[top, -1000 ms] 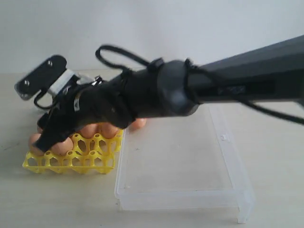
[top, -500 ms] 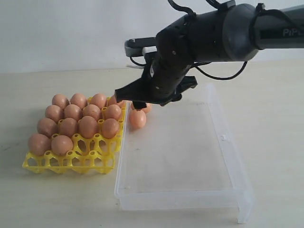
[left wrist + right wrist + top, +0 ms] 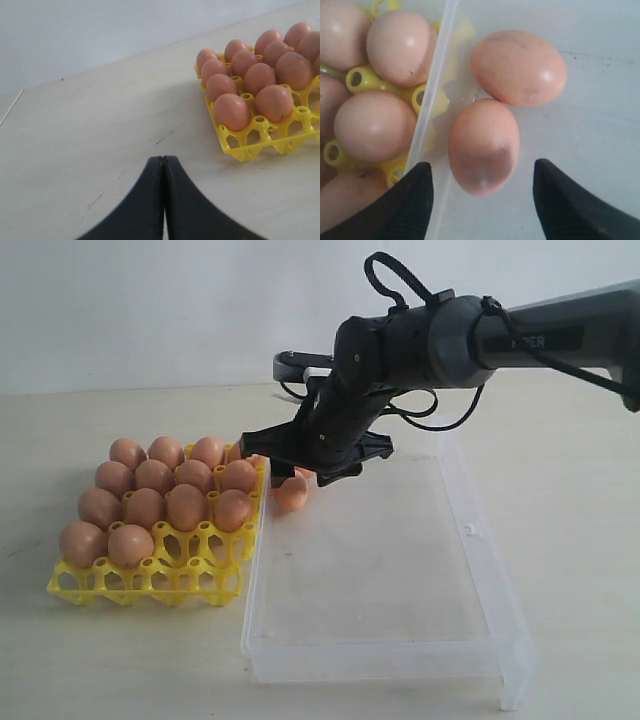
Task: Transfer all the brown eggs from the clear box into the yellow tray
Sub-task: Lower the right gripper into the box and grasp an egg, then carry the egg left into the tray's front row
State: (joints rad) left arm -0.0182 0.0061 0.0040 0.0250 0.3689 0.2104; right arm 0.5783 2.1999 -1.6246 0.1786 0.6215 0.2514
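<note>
Two eggs are left in the box (image 3: 500, 655), tucked into the far corner next to the tray (image 3: 150, 582); the other eggs sit in the tray's cups. The right hand (image 3: 482, 200) hangs right over that corner, fingers (image 3: 400, 210) spread wide and holding nothing. The nearer egg (image 3: 484, 146) lies squarely between them. Its long axis runs crosswise to the line joining the fingertips, so I'd say they would close on its narrow waist. That looks a fair line for a straight drop.

The second egg (image 3: 519, 67) is touching it, or very nearly, on the side away from the hand, and lies at an angle to it. The tray-side finger sits about over the box wall (image 3: 432, 95), which looks tight to me.

The left hand (image 3: 163, 200) is pressed shut over bare surface (image 3: 100, 125) beyond the tray, much farther off. This one is the right arm's.
</note>
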